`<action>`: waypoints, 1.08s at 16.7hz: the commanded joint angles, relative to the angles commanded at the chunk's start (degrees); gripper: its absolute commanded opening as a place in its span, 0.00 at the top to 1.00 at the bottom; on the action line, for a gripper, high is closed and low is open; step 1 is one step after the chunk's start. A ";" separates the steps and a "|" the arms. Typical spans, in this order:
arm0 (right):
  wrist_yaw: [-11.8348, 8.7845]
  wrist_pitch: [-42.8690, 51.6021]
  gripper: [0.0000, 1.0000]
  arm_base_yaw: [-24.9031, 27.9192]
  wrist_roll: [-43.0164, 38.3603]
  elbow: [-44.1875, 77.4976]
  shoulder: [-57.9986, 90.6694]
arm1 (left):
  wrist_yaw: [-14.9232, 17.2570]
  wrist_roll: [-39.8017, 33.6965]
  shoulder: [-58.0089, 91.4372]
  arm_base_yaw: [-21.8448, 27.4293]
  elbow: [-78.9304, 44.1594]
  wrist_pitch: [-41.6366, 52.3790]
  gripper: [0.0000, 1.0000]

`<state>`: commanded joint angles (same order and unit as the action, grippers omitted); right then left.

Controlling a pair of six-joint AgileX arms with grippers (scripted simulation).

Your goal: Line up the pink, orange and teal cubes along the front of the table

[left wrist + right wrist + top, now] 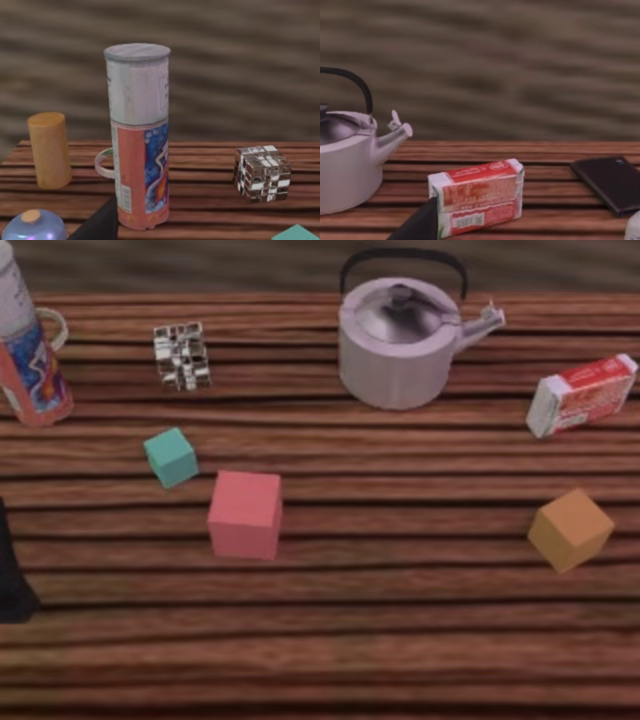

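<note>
Table [400, 640] of dark reddish planks fills the top view. Kettle [400, 340] stands at upper centre. The pink cube [245, 514] sits left of centre, the orange cube [570, 529] at mid right, well apart. The teal cube [171, 457] lies just up-left of the pink one. Each gripper shows just one dark finger in its wrist view, so I cannot tell the grippers' state.

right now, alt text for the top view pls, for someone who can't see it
Three cubes sit scattered on a wooden table: a teal cube and pink cube left of centre, an orange cube far right. Behind them stand a silver lattice cube, a kettle, a red-and-white box and a tall canister.
</note>
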<state>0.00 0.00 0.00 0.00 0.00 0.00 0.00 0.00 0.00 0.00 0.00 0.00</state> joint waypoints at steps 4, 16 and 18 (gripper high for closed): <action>0.00 0.00 0.00 0.00 0.00 0.00 0.00 | 0.52 0.88 1.21 0.72 -1.71 1.55 0.00; 0.00 0.00 0.00 0.00 0.00 0.00 0.00 | 5.74 19.52 56.93 10.84 -50.17 41.65 0.00; 0.00 0.00 0.00 0.00 0.00 0.00 0.00 | 5.77 23.46 71.95 12.11 -60.59 50.47 0.00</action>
<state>0.00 0.00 0.00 0.00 0.00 0.00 5.77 23.46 71.95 12.11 -60.59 50.47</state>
